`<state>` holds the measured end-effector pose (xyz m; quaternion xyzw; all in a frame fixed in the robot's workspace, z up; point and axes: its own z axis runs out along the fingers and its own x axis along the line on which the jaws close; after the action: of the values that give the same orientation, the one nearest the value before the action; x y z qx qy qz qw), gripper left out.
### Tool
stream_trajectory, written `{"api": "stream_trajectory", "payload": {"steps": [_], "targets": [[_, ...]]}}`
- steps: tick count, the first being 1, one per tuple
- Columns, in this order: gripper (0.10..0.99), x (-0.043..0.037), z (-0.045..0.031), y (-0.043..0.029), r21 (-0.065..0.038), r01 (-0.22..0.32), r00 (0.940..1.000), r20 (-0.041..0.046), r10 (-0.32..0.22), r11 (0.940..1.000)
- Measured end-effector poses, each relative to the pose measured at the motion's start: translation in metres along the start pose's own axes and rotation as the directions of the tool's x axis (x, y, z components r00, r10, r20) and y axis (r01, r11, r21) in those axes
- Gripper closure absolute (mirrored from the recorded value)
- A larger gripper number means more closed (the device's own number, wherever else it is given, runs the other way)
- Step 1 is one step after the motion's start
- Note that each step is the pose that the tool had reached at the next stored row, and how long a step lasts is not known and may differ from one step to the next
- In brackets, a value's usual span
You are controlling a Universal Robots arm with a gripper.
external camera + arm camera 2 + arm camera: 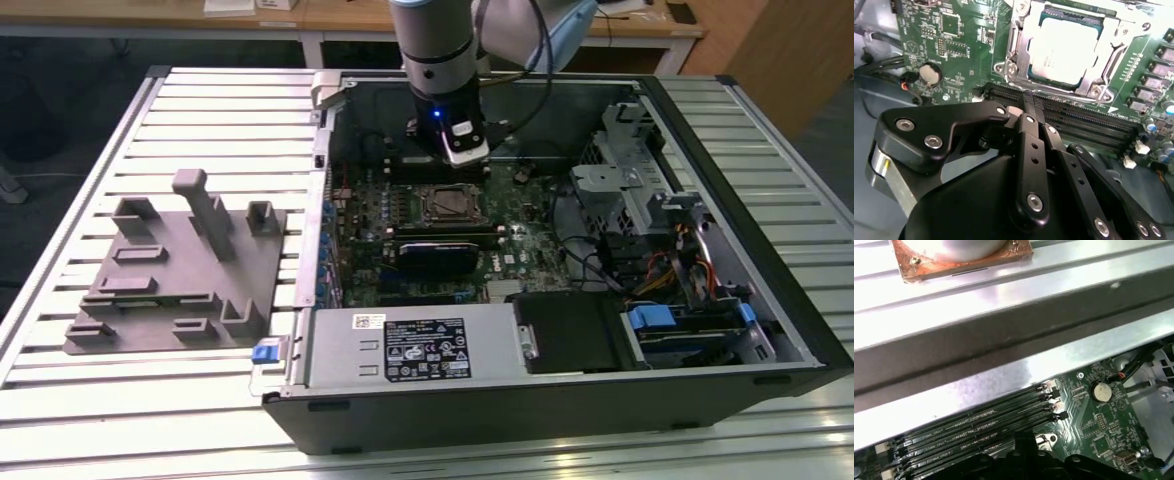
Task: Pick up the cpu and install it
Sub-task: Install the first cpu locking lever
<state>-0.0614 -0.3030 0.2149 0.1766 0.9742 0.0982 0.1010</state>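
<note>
In the second wrist view the cpu (1066, 47) already lies flat in its socket (1019, 65) on the motherboard (954, 40), its pale metal top framed by the silver retention bracket, and it looks square to that frame with no corner riding up. The gripper (1029, 102) hangs just beside the socket, over the black memory slots (1089, 122); its fingers (1030, 150) are pressed together at the tips and carry nothing. In the exterior view the arm reaches down into the open computer case (747, 180) on the slatted table (200, 400), its wrist above the board close to the socket, while the grey plastic fixture (174, 280) stands well apart on the exterior view's left. Judging from this, the chip is placed and the work in hand is seating it properly. Doing that well means keeping any contact light and straight down on the middle of the lid, never on an edge, and keeping the closed fingers clear of the bracket screws and the slot latches nearby. A tilt or sideways drag would risk the contacts beneath.
</note>
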Motion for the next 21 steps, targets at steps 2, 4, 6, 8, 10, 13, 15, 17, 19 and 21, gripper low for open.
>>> {"api": "stream_trajectory", "payload": {"steps": [2,4,6,8,10,13,15,17,19,21], "targets": [[0.980,-0.0006,-0.0032,0.0008,0.000,0.000,1.0000,0.0000,0.000,1.0000],[0.980,-0.0008,-0.0047,0.0011,0.000,0.000,1.0000,0.0000,0.000,1.0000],[0.980,-0.0008,-0.0047,0.0012,0.000,0.000,1.0000,0.0001,0.000,1.0000],[0.980,-0.0009,-0.0048,0.0012,0.000,0.000,1.0000,0.0001,0.000,1.0000],[0.980,-0.0009,-0.0048,0.0012,0.000,0.000,1.0000,0.0000,0.000,1.0000],[0.980,-0.0017,-0.0047,0.0015,0.009,0.000,1.0000,-0.0055,0.000,1.0000],[0.980,-0.0028,-0.0043,0.0018,0.026,0.001,0.9999,-0.0164,0.000,0.9997],[0.980,-0.0041,-0.0039,0.0023,0.047,0.002,0.9996,-0.0300,0.000,0.9989],[0.980,-0.0055,-0.0036,0.0028,0.068,0.003,0.9990,-0.0437,0.000,0.9977],[0.980,-0.0068,-0.0032,0.0033,0.091,0.005,0.9984,-0.0567,0.001,0.9959]]}}
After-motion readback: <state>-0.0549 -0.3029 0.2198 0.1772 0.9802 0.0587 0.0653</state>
